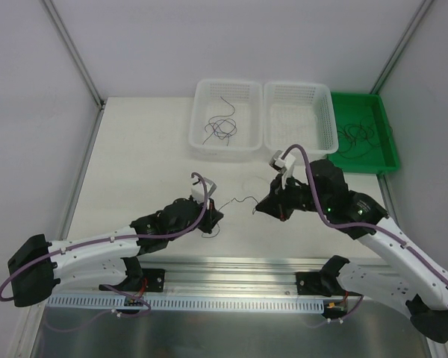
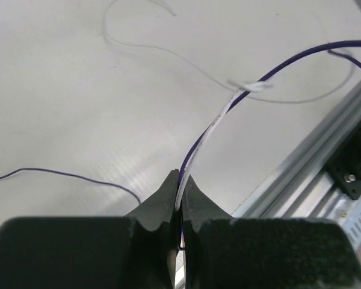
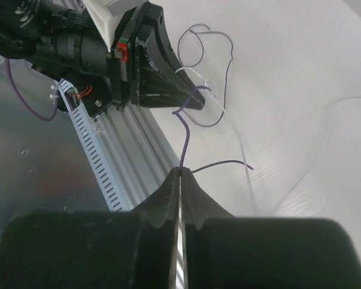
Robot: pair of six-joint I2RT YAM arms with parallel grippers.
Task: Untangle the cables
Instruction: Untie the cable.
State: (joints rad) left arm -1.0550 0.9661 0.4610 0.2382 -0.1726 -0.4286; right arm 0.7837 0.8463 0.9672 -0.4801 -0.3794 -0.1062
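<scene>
One thin cable (image 3: 186, 141), clamped in left fingers (image 2: 169, 189), clamped in right fingers (image 3: 170, 189), strung between them

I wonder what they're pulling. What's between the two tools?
A thin dark cable runs from the left tool to the right tool, both pinching it, over bare white table. The top view shows it best.

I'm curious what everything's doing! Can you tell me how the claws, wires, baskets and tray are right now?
left gripper: shut on the cable.
right gripper: shut on the cable too.
cable: slack, curving between both grippers.
left basket: upright, holding curly wires.
right basket: upright, contents too faint to tell.
green tray: upright, holding tangled wires.
</scene>
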